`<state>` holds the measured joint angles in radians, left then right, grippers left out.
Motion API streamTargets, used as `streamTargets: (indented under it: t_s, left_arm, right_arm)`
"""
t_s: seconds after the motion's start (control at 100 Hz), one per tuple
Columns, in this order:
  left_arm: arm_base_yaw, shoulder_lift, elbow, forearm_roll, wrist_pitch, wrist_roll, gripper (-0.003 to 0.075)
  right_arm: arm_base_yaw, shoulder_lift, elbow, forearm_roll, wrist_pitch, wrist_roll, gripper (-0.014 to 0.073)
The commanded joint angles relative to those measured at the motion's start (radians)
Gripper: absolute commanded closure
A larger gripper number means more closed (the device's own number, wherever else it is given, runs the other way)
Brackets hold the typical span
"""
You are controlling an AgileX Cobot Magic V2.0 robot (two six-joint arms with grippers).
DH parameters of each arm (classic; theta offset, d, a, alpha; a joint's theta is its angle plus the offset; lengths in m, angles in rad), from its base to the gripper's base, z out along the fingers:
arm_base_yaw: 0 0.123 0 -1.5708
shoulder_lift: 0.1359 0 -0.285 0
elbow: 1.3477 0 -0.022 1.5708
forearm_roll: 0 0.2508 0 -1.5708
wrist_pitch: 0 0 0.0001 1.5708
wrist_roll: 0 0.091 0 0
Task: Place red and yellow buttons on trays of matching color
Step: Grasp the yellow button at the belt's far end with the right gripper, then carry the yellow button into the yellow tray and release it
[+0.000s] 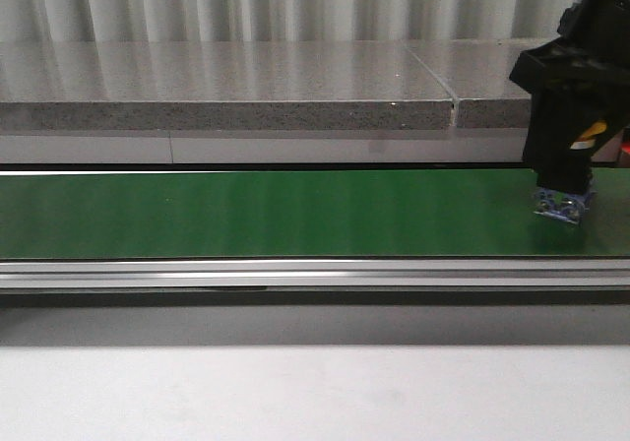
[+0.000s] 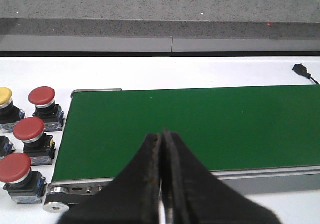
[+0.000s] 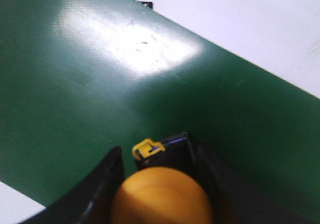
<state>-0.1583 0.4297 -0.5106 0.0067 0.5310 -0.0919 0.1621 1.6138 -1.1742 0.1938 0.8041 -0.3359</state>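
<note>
Holding the yellow button (image 3: 162, 196) tight, the right hand (image 1: 563, 205) should lift straight up off the green belt (image 1: 276, 215), while the left hand (image 2: 162, 149) waits closed and empty.

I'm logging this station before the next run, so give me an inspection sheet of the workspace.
Surface: green conveyor belt, bare apart from the held button.
Job's things: yellow button in the right gripper; three red buttons and another yellow one beside the belt end. No trays seen.
Clutter: nothing seen.
Grippers: right gripper shut on the yellow button, low over the belt; left gripper shut, empty.
Cables: small black cable on the white table.
Surroundings: grey stone ledge, curtain behind.
</note>
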Motion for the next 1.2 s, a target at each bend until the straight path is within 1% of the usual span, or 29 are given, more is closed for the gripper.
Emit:
streamTargets:
  t_s: [0.0,0.18,0.33,0.47,0.65,0.8,0.94,1.06,1.19]
  left_arm:
    - [-0.01,0.004,-0.023,-0.007,-0.08,0.001,0.074]
    - [-0.01,0.004,-0.023,-0.007,-0.08,0.001,0.074]
    - [-0.01,0.004,-0.023,-0.007,-0.08,0.001,0.074]
    - [-0.01,0.004,-0.023,-0.007,-0.08,0.001,0.074]
    - [-0.01,0.004,-0.023,-0.007,-0.08,0.001,0.074]
    - [-0.01,0.004,-0.023,-0.007,-0.08,0.001,0.074]
    - [-0.01,0.004,-0.023,-0.007,-0.08,0.001,0.074]
    - [-0.01,0.004,-0.023,-0.007,-0.08,0.001,0.074]
    - [-0.01,0.004,-0.023,-0.007,-0.08,0.001,0.074]
  right_arm:
    - [-0.013,-0.042,-0.039,0.015,0.033,0.027,0.0432]
    - [-0.098,-0.051,-0.114,0.006,0.164,0.107,0.0432]
    - [-0.205,-0.105,-0.126,0.005,0.175,0.149,0.0432]
    - [-0.345,-0.147,-0.123,0.001,0.191,0.197,0.0432]
    - [-0.544,-0.157,-0.086,-0.027,0.204,0.236,0.0432]
    - [-0.697,-0.157,-0.015,-0.044,0.145,0.275,0.0432]
    - [-0.791,-0.156,0.071,-0.044,0.021,0.316,0.0432]
    - [-0.809,-0.144,0.116,-0.044,-0.059,0.336,0.0432]
    - [-0.809,-0.113,0.116,-0.043,-0.088,0.336,0.0432]
